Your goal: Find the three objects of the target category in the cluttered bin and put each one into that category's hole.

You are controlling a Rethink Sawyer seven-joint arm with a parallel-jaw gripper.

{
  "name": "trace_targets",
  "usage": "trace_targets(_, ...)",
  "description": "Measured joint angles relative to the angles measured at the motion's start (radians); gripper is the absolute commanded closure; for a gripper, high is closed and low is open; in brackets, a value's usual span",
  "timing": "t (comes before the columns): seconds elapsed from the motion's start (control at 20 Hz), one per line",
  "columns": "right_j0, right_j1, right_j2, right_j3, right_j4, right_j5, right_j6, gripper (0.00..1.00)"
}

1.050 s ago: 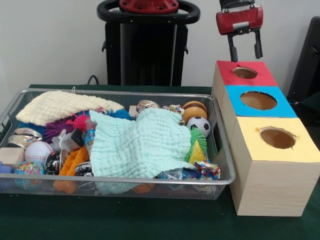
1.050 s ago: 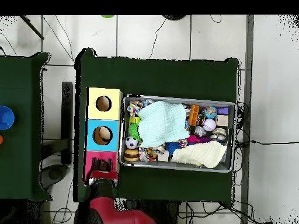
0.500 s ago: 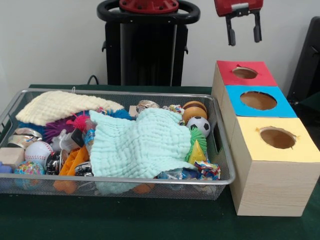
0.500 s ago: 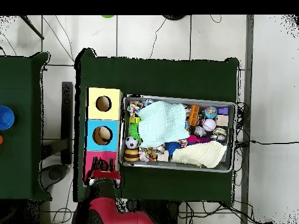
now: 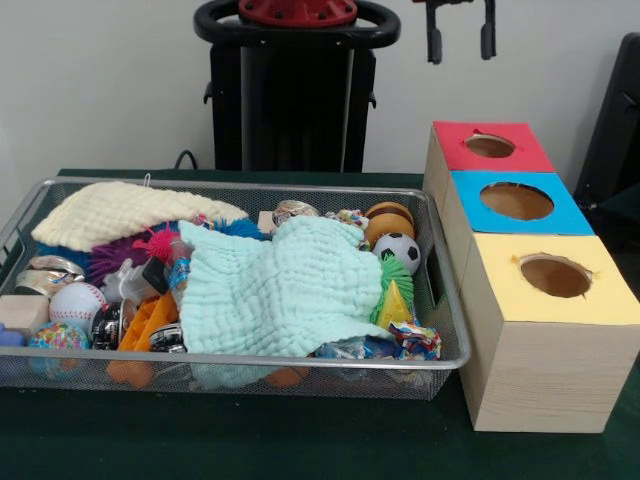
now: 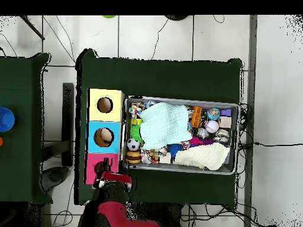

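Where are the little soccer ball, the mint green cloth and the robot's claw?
soccer ball (image 5: pixel 398 247), front view, on its white and black face.
mint green cloth (image 5: pixel 280 290), front view, on the middle of its folds.
claw (image 5: pixel 461 35), front view, midway between its two black tips.

No legible text, label, brand, number or sign is shown in either view. The red (image 5: pixel 489 146), blue (image 5: pixel 517 201) and yellow (image 5: pixel 555 276) tops of the three boxes are left unmarked, each being broken only by its round hole. Printed colours are seen on the crumpled wrappers (image 5: pixel 415 341) at the near corner of the wire bin (image 5: pixel 300 360), but no words can be made out on them. Nothing can be read on the baseball (image 5: pixel 76 303) or the small soccer ball (image 5: pixel 397 247).
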Motion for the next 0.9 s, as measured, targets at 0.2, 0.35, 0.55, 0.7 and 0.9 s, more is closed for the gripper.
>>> trace_targets(0.2,0.012,0.013,-0.050,-0.029,0.020,0.000,0.000,0.00)
trace_targets(0.35,0.013,0.041,-0.077,-0.069,0.029,0.000,0.000,0.00)
trace_targets(0.55,-0.003,0.102,-0.083,-0.130,0.029,-0.002,0.000,0.00)
trace_targets(0.7,-0.020,0.159,-0.082,-0.180,0.029,-0.008,0.000,0.00)
trace_targets(0.9,-0.044,0.232,-0.082,-0.243,0.029,-0.020,0.000,0.00)
